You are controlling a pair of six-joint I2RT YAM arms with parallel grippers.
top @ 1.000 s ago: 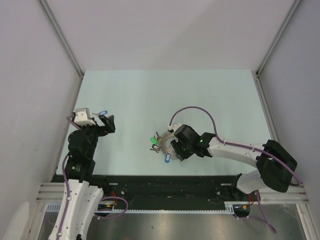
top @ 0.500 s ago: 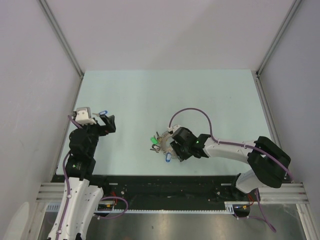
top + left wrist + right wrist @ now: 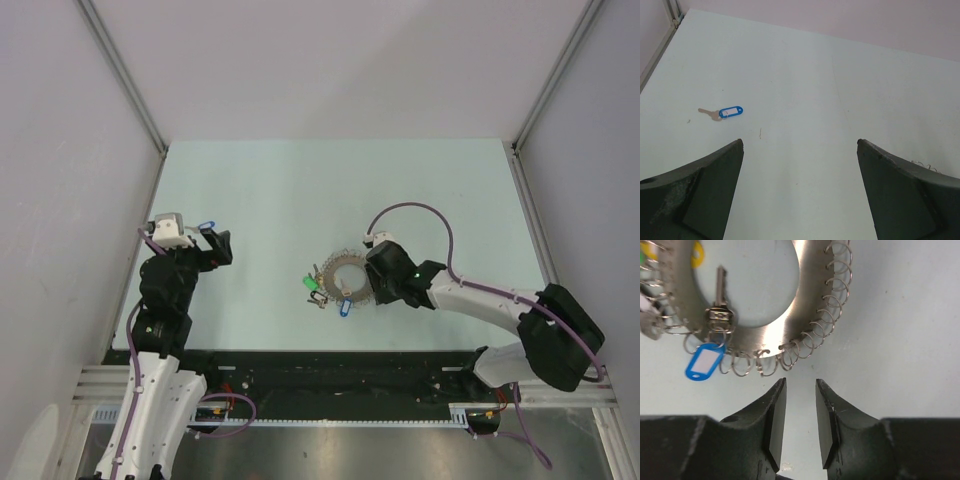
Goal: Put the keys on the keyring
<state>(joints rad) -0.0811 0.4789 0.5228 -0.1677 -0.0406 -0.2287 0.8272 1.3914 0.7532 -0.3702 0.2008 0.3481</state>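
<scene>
Where the keyring [image 3: 345, 270] lies flat at frame centre, the right tool [image 3: 800, 385] sits just beside its rim, jaws slightly apart, empty; the left tool [image 3: 800, 143] gapes wide.

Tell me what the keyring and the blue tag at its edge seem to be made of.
Keyring: brushed silver metal, judging by its dull sheen and fine grain, edged with a thin wire coil. Blue tag: probably glossy plastic, uniform in colour, with a white insert, perhaps paper.

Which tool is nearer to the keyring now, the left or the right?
Right. The right tool sits just beside the keyring's coiled edge; the left tool is far away, off to its left.
</scene>
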